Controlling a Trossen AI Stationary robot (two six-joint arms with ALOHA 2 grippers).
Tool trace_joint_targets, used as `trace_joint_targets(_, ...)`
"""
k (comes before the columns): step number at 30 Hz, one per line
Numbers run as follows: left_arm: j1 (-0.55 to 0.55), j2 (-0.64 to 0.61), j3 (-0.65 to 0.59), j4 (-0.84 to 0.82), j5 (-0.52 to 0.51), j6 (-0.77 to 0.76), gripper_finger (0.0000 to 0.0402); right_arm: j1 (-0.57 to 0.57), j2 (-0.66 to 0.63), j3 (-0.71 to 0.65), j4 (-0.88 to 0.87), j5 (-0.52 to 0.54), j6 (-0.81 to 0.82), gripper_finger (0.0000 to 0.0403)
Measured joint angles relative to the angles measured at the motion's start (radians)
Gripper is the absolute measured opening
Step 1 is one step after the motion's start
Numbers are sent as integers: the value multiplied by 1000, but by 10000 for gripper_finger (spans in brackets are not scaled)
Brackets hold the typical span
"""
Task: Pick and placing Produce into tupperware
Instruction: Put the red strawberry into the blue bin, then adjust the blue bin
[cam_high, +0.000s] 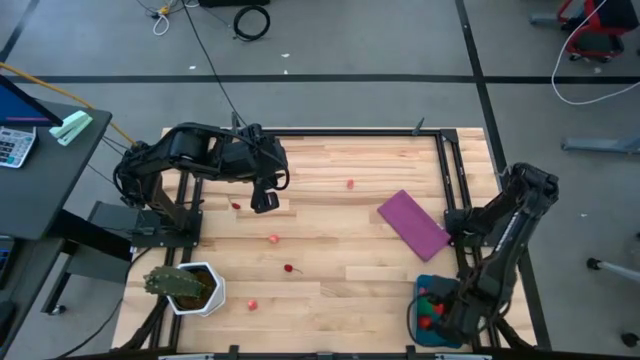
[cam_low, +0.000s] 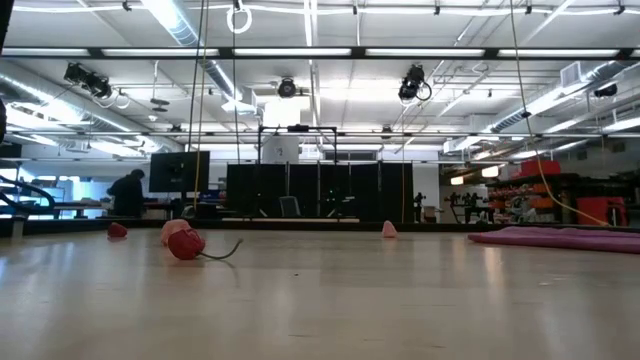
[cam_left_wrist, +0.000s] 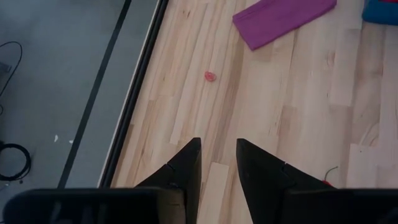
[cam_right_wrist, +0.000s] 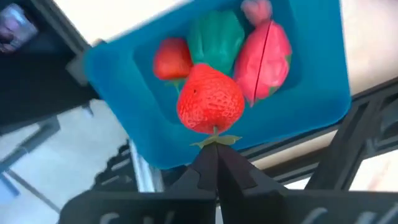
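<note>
The teal tupperware (cam_high: 420, 322) sits at the table's near right corner. In the right wrist view it (cam_right_wrist: 118, 74) holds a small red piece (cam_right_wrist: 171, 57), a green piece (cam_right_wrist: 216, 34) and a pink piece (cam_right_wrist: 264, 53). My right gripper (cam_right_wrist: 216, 152) is over it, shut on a red strawberry (cam_right_wrist: 210, 99). My left gripper (cam_high: 265, 197) hovers open over the table's far left part, touching nothing. Loose produce lies on the wood: pieces (cam_high: 350, 183), (cam_high: 237, 205), (cam_high: 273, 238), a stemmed one (cam_high: 289, 268), and one (cam_high: 252, 302). My right gripper pinches the strawberry by its green leafy top (cam_right_wrist: 214, 139), right at the fingertips. The fingers point down at the tupperware, and the red body reaches beyond them over the pieces inside. Whether it rests on those pieces or hangs clear, I cannot tell.
A flat purple sheet (cam_high: 412, 223) lies right of centre, between the loose produce and the tupperware. A cactus in a white pot (cam_high: 190, 287) stands at the near left corner. A black frame (cam_high: 440, 150) borders the table. Bare wood lies across the middle.
</note>
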Motion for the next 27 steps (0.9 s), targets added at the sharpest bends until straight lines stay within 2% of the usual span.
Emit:
trace_joint_targets(6,0,0,0,0,0,3,107,-39,0,-136,162,-112,-33,0)
trace_joint_targets(16,0,0,0,0,0,7,107,-104,0,-224,196,-60,-102,23)
trace_joint_targets(24,0,0,0,0,0,7,107,-143,0,-253,195,-11,-67,71)
trace_joint_targets(27,0,0,0,0,0,7,107,-151,0,-254,196,36,-114,84)
